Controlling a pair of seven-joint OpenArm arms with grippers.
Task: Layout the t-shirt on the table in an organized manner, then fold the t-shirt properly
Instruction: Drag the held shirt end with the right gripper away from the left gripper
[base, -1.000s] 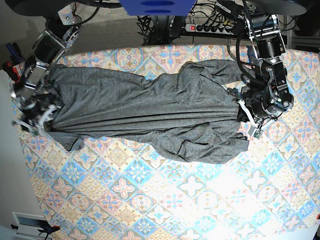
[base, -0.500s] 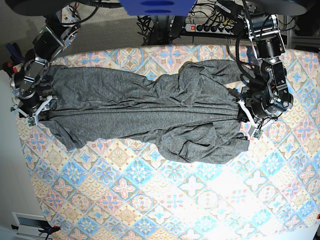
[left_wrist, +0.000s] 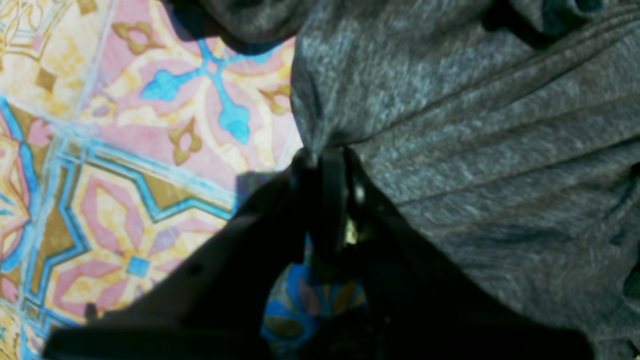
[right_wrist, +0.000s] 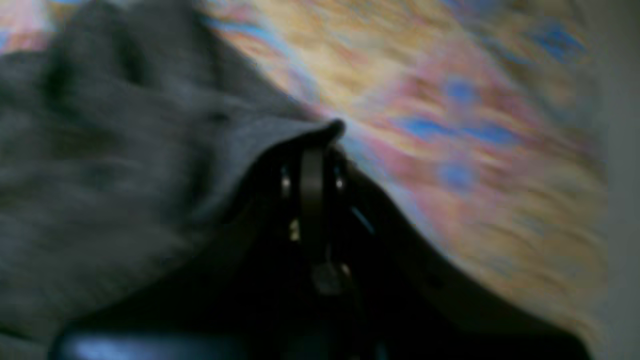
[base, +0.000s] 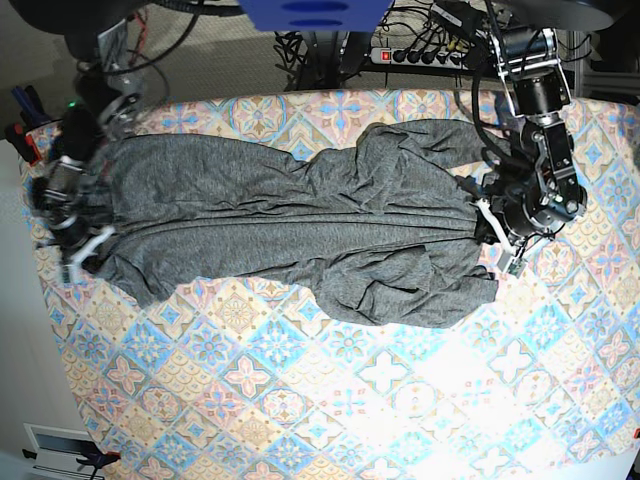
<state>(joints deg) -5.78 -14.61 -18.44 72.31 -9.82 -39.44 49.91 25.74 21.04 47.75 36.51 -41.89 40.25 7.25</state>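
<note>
Overhead, the t-shirt (base: 300, 225) lay stretched lengthwise across the far half of the table (base: 330, 400), bunched into long ridges running from one arm to the other. Its middle was heaped in rumpled folds, and a loose flap sagged toward the near side.

The left gripper (base: 497, 235) sat at the shirt's end on the base view's right. Its wrist view showed the fingers (left_wrist: 327, 190) pressed together on a pinch of grey knit, with creases fanning out from that point. Patterned cloth of the table lay bare just beside the pinch.

The right gripper (base: 72, 240) stood at the opposite end, near the table's edge. Its wrist view was badly blurred, but the fingers (right_wrist: 312, 185) appeared drawn together, with a fold of the shirt's edge draped over their tips; it seemed to be gripping that fold.

Between the two grippers the fabric looked taut along its centre line and slack at both long edges. Cables and a power strip (base: 420, 55) lay on the floor beyond the table.
</note>
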